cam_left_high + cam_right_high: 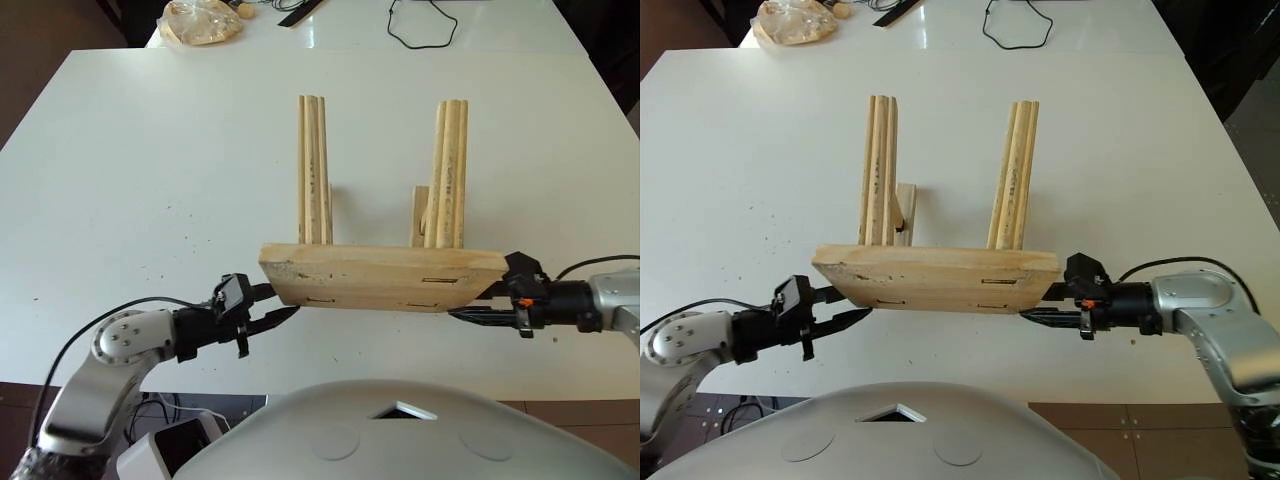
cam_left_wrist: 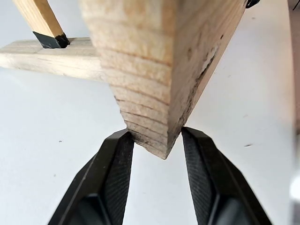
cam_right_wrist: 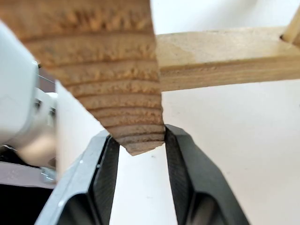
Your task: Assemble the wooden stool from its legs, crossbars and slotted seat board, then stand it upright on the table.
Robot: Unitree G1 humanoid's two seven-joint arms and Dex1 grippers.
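Your left gripper had its 2 fingers pinching the left corner of the seat, 1 on each face. Your right gripper pinched the seat's right corner the same way. The seat was held on edge near the front of the table, its slotted face toward you. The stool was assembled and on its side, its legs pointing away in 2 pairs, with a crossbar joining the legs of each pair. A bag and cable lay well beyond.
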